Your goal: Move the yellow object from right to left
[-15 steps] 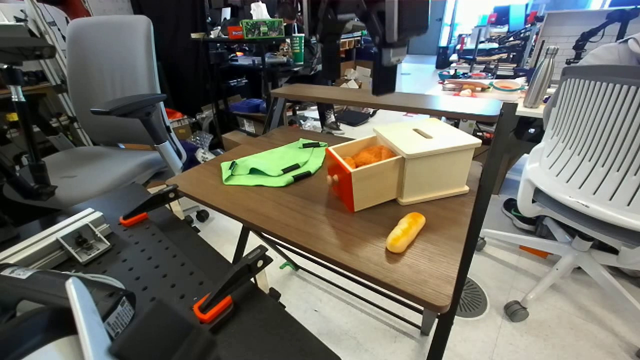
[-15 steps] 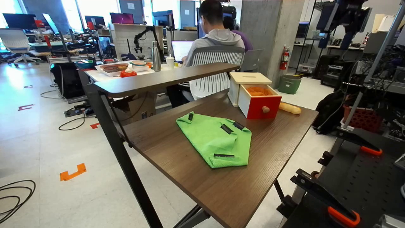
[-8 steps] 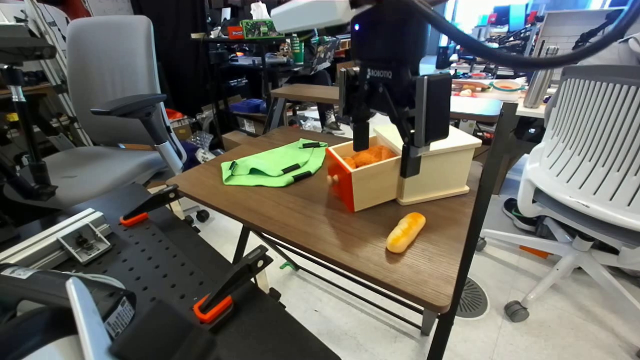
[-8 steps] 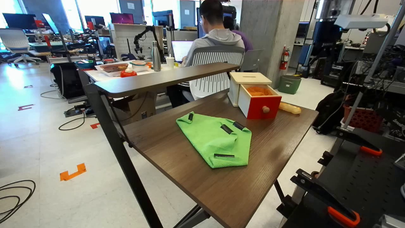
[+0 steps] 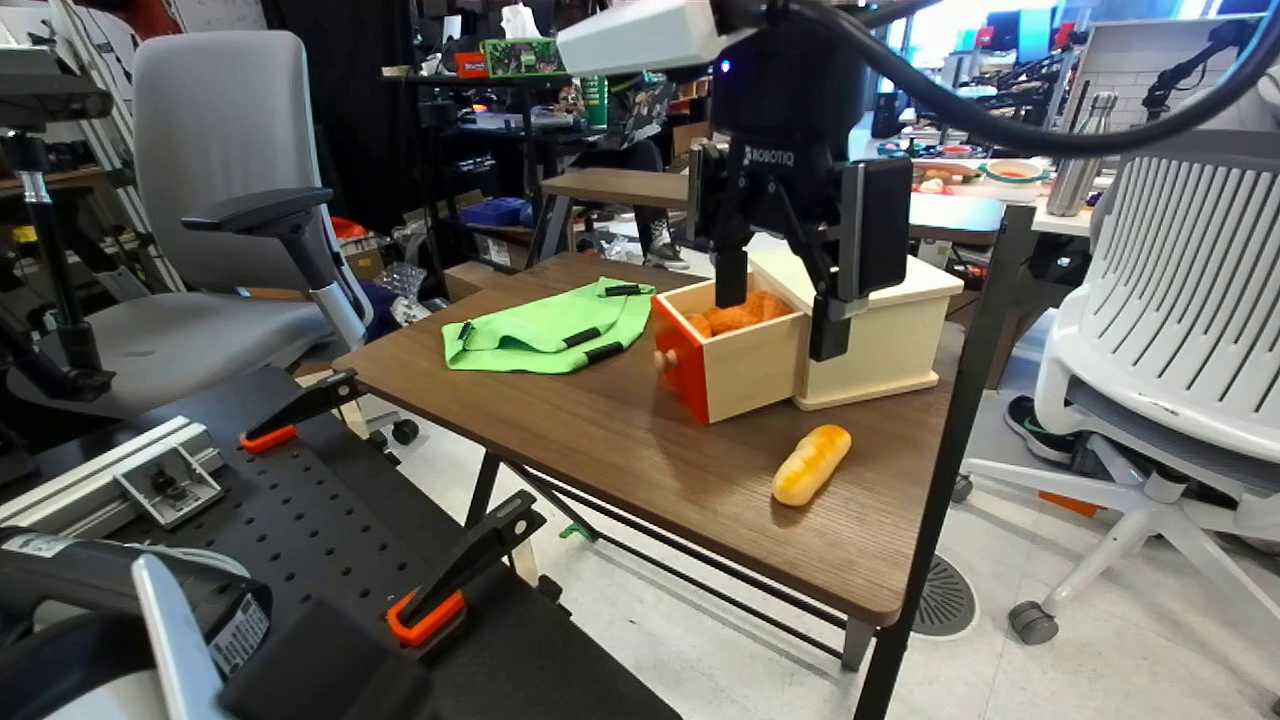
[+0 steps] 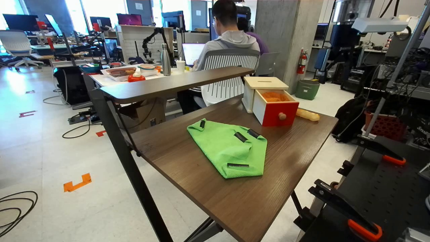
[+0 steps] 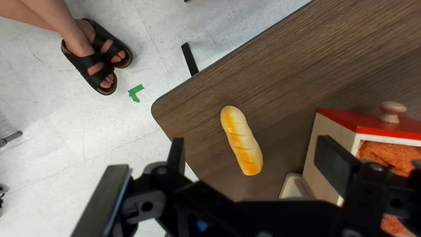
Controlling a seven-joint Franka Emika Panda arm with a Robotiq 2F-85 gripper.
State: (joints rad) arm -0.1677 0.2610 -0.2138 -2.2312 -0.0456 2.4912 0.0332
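The yellow object (image 5: 812,465) lies on the brown table (image 5: 600,420) near a corner, and in an exterior view the gripper (image 5: 780,304) hangs clear of it at twelve o'clock, its jaws spread wide. With the yellow object as centre, the wooden box (image 5: 880,350) stands near at one o'clock, its open drawer (image 5: 750,370) at eleven holding a fuzzy orange filling (image 5: 757,312). A green cloth (image 5: 540,328) lies farther off at ten, with the drawer in the way between them. Beyond the box, a raised shelf (image 5: 610,188) spans eleven to one o'clock. In an exterior view, the drawer's red front (image 6: 275,112) partly hides the yellow object (its visible end sticks out at three o'clock). In the wrist view, the drawer is at three from the yellow object, with sandaled feet (image 7: 95,68) and a green tape mark (image 7: 135,89) on the floor (image 7: 98,131) at ten.
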